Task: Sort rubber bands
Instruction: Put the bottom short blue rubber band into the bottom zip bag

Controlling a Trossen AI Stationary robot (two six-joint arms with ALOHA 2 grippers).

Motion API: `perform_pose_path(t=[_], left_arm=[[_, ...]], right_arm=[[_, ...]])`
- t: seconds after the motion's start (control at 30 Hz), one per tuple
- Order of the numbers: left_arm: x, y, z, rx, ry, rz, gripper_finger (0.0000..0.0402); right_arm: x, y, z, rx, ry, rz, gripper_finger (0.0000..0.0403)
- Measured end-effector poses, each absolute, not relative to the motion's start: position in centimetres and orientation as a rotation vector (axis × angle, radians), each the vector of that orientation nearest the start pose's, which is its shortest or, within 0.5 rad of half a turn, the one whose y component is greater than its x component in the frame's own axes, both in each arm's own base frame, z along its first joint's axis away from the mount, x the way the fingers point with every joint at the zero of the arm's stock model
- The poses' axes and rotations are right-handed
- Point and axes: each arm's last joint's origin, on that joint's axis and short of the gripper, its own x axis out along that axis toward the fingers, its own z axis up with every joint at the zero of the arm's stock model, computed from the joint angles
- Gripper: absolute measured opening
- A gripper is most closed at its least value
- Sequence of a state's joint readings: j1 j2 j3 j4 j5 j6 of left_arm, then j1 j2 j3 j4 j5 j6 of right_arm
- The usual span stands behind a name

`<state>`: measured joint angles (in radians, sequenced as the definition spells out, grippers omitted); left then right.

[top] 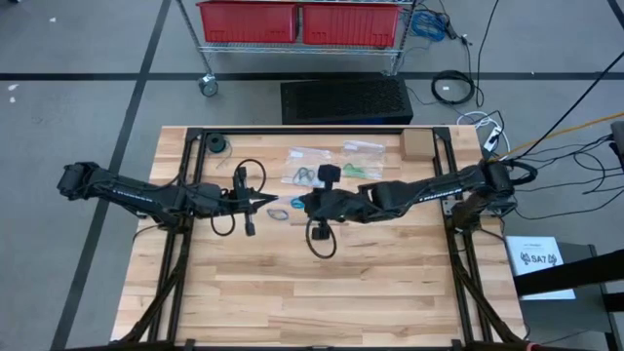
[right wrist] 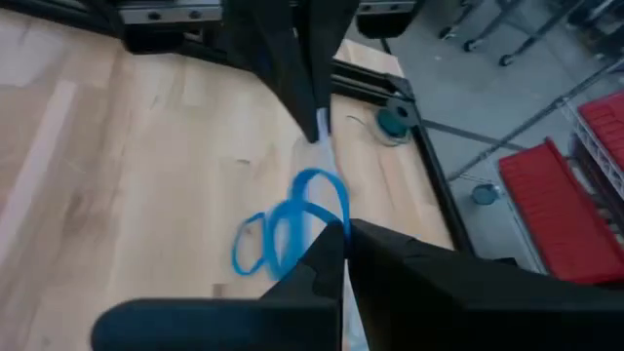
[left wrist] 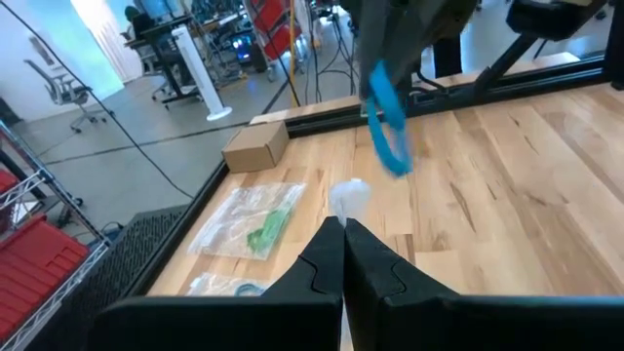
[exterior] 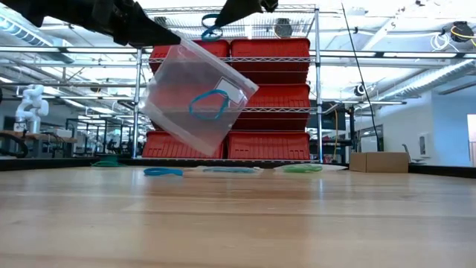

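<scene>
Left end effector is pressed together on the top edge of a clear plastic bag, holding it raised above the tabletop so its mouth faces up for loading. One blue rubber band already sits inside the bag. Right end effector is pinched shut on another blue rubber band, just above the bag mouth, likely about to drop it in. The bands are thin, floppy loops. More bagged bands, blue and green, lie on the tabletop behind, plus a loose blue band.
</scene>
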<state>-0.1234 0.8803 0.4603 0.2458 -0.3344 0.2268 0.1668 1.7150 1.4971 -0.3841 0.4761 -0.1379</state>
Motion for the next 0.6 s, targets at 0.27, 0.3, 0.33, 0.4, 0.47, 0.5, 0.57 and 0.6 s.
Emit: perform_pose_path(t=[0.27,0.3,0.33,0.4,0.47,0.5,0.57,0.6], left_arm=[[19.3,-1.5,24.5,0.261,0.192,0.190,0.0000],[19.3,-1.5,24.5,0.261,0.193,0.190,0.0000],[19.3,-1.5,24.5,0.261,0.193,0.190,0.0000],[19.3,-1.5,24.5,0.261,0.192,0.186,0.0000],[19.3,-1.5,24.5,0.261,0.193,0.182,0.0000],[19.3,-1.5,24.5,0.261,0.193,0.182,0.0000],[19.3,-1.5,24.5,0.262,0.193,0.181,0.0000],[19.3,-1.5,24.5,0.262,0.193,0.181,0.0000]], right_arm=[[39.2,4.5,30.4,-0.356,0.640,-0.290,0.0000],[39.3,4.5,30.2,-0.367,0.649,-0.297,0.0000],[39.3,4.4,30.0,-0.381,0.653,-0.311,0.0000],[39.3,4.3,30.0,-0.405,0.658,-0.342,0.0000],[39.3,4.3,30.0,-0.411,0.656,-0.357,0.0000],[39.2,4.3,30.1,-0.410,0.654,-0.357,0.0000],[39.1,4.3,30.5,-0.409,0.647,-0.358,0.0000],[39.0,4.2,30.7,-0.411,0.645,-0.359,0.0000]])
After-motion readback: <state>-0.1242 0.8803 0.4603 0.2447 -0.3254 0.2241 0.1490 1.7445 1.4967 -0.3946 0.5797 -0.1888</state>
